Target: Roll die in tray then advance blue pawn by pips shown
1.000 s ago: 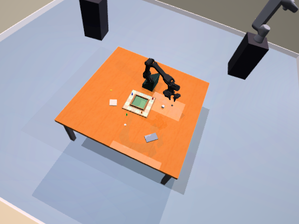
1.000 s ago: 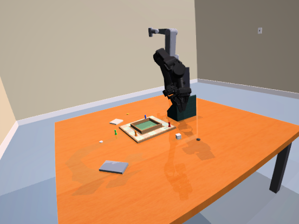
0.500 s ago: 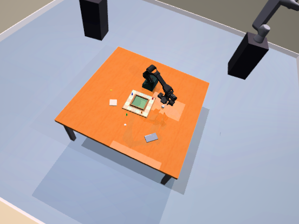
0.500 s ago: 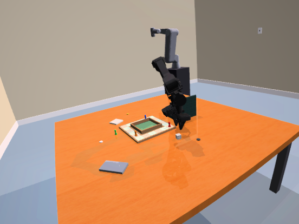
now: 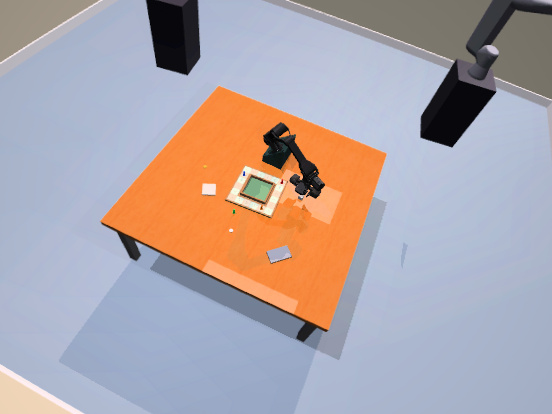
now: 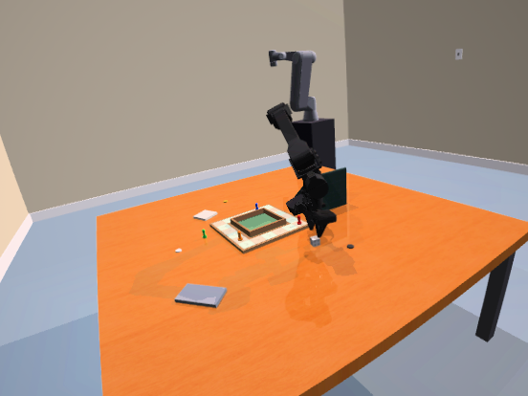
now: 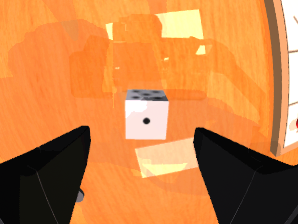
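"What carries everything?"
"An orange wooden table. The black jointed arm stands on it, at one o'clock from the board's centre in the top view."
"And its black fingers?"
"Parted, with nothing between them, close to the die."
"The board?"
"A square, cream-and-pale-green board, bearing a brown-rimmed, green-floored square tray."
"The grey, flat rectangular block?"
"Five o'clock from the tray, top view."
"His pawn?"
"The small blue pawn is upright on the board, at eleven o'clock from the tray."
"Finally, the die?"
"The white cube die with dark pips rests on the table, outside the tray, at three o'clock from it in the top view."
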`<state>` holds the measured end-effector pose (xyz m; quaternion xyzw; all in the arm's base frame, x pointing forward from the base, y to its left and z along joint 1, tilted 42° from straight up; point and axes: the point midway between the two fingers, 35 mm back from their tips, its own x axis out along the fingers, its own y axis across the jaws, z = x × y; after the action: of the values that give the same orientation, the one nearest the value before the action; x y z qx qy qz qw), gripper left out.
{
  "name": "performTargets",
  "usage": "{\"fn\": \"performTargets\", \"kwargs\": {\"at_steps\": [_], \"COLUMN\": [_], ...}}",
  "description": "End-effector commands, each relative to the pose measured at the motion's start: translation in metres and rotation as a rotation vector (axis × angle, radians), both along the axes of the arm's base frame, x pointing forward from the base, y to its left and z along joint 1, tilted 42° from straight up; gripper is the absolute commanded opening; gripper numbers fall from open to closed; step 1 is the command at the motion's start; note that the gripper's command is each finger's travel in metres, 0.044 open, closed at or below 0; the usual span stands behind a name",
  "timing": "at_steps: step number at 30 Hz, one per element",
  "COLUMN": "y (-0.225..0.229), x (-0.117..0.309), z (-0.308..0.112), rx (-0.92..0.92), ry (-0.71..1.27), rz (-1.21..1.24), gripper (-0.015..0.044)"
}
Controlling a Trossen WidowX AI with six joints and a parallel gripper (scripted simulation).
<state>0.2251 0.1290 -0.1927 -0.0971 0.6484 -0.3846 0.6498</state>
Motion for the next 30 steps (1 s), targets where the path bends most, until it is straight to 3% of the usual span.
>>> {"fn": "performTargets", "kwargs": {"at_steps": [1,18,24,30], "y": [-0.006,-0.023,-0.023,-0.023], "x": [-0.001,-0.005,-0.005,-0.005], "z": [-0.005,-0.023,-0.023,-0.023], "rx": [-0.005,-0.007,-0.007,-0.007], "ry": [0.003,0.003,0.003,0.003], "rz": [0.002,0.002,0.002,0.002], "gripper": [0.0275,0.0275,0.0118,0.0077]}}
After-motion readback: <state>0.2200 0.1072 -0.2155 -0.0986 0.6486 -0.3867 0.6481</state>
